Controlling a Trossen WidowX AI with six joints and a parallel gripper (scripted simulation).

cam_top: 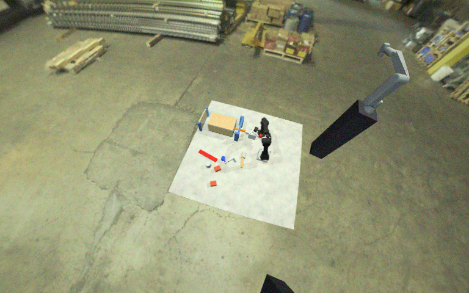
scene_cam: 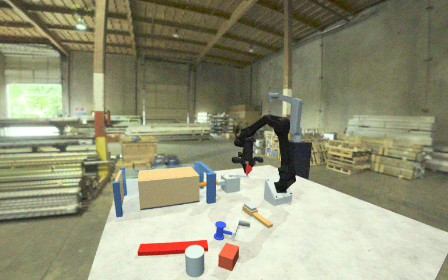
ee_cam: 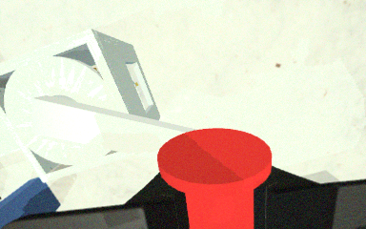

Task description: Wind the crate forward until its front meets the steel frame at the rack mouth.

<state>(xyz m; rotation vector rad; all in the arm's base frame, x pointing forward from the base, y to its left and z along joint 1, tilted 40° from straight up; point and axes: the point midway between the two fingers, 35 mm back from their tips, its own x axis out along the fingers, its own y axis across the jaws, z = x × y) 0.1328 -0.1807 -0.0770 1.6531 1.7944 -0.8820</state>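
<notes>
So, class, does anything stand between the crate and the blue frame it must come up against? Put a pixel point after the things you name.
Nothing visible blocks it: only the orange strap (cam_top: pixel 243 130) (scene_cam: pixel 202 184) spans the gap between the crate (cam_top: pixel 222 119) (scene_cam: pixel 168 189) and the blue frame (cam_top: pixel 240 122) (scene_cam: pixel 213 187) (ee_cam: pixel 34 204). The gap's far side is partly hidden.

Wrist view closest (top farthest).

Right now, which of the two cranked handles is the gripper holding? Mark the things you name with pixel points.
The one with the red knob (cam_top: pixel 260 135) (scene_cam: pixel 248 168) (ee_cam: pixel 214 155), its arm reaching over the winch; the other, with a blue spool-shaped knob, lies on the bench.
</notes>
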